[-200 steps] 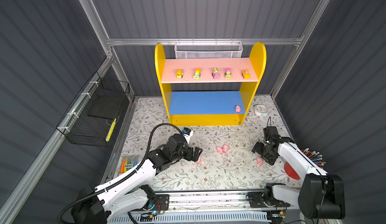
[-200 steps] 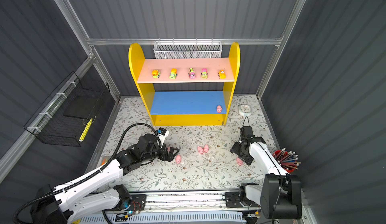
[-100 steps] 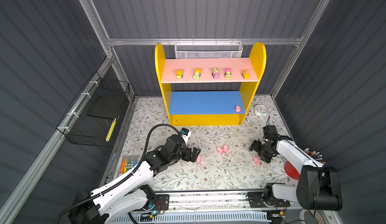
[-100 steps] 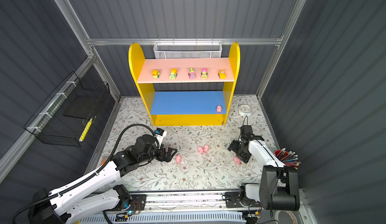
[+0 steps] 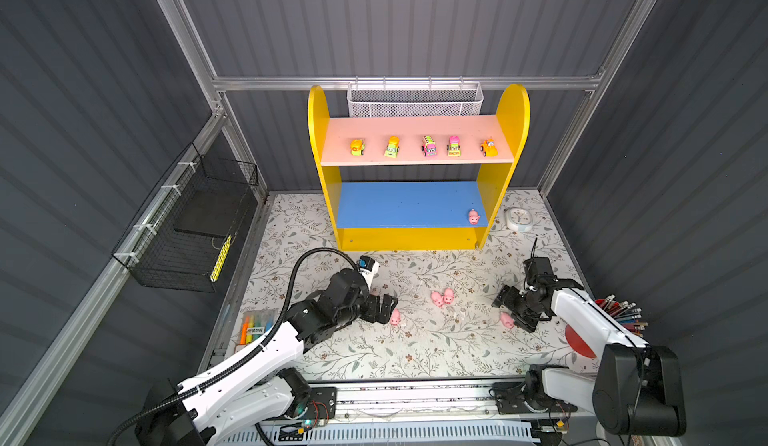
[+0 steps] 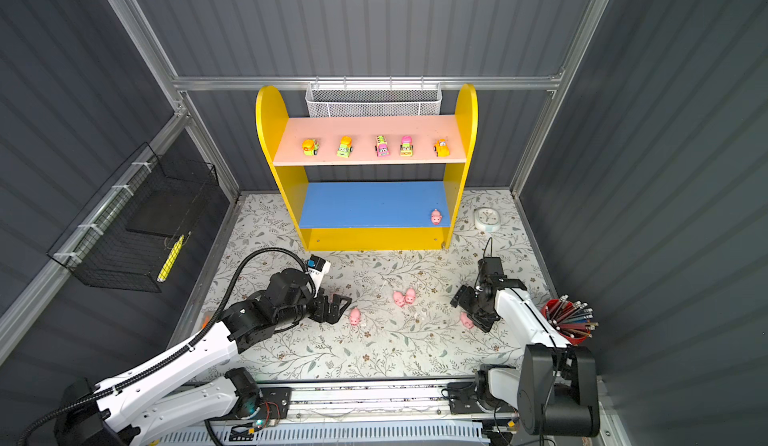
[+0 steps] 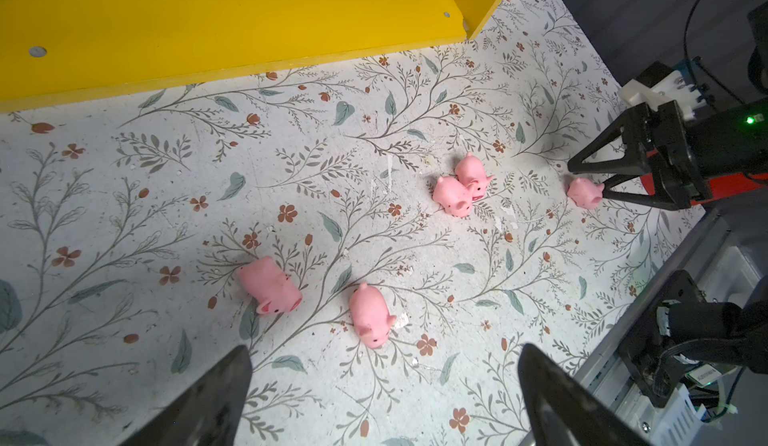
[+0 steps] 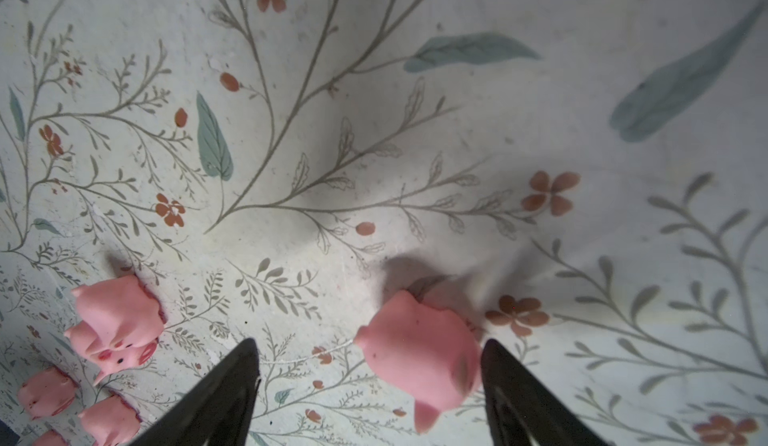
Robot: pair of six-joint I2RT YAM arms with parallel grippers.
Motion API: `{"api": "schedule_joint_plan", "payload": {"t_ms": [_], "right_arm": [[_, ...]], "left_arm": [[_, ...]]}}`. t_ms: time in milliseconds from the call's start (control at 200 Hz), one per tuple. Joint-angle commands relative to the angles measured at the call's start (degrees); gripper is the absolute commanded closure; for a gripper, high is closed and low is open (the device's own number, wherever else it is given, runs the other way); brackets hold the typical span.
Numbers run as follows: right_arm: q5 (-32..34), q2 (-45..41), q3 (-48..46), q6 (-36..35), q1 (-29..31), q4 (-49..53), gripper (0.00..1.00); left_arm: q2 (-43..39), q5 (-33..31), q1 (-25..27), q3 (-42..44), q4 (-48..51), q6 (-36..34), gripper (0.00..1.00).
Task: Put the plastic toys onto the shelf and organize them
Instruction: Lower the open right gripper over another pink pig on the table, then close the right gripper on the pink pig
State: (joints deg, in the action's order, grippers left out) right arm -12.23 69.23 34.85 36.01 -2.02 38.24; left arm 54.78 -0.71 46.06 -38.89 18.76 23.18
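Observation:
The shelf carries several toy vehicles in a row on its pink upper board. One pink pig stands at the right end of the blue lower board. On the mat my left gripper is open, with two pigs just beyond its fingertips. A pair of pigs lies mid-mat. My right gripper is open and low, with a pig lying between its fingers against one of them.
A round white clock lies right of the shelf. A white mesh basket hangs behind it and a black wire basket on the left wall. A red cup of pencils and a marker pack flank the mat.
My right gripper has slid a little to the left, and the pig between its fingers has shifted left with it. The left arm has hardly moved.

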Motion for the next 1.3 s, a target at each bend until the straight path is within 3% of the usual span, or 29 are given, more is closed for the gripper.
{"api": "schedule_joint_plan", "payload": {"t_ms": [0,210,565,680,800,1296], "right_arm": [[-1.28,-1.09,-1.56,1.41,1.27,0.19,0.16],[-0.45,-2.35,-1.38,4.18,6.88,0.09,0.17],[11.37,-3.88,2.88,2.15,8.44,7.56,0.18],[11.8,-2.13,3.55,0.5,8.44,6.92,0.24],[10.97,-0.25,3.67,-0.57,8.52,5.33,0.36],[9.81,3.98,1.25,-0.75,9.49,0.64,0.51]], "left_arm": [[-1.43,-0.76,-0.32,-1.28,1.41,0.9,0.0],[-2.29,-1.09,-0.27,-1.7,2.18,1.23,0.0],[-4.38,-0.63,-0.27,-2.09,3.55,1.88,0.0],[-4.29,-0.38,-0.27,-2.49,3.69,1.87,0.0],[-4.03,-0.51,-0.21,-2.57,4.0,2.04,0.0],[-2.93,-3.19,-0.27,-3.8,6.05,2.58,0.0]]}}
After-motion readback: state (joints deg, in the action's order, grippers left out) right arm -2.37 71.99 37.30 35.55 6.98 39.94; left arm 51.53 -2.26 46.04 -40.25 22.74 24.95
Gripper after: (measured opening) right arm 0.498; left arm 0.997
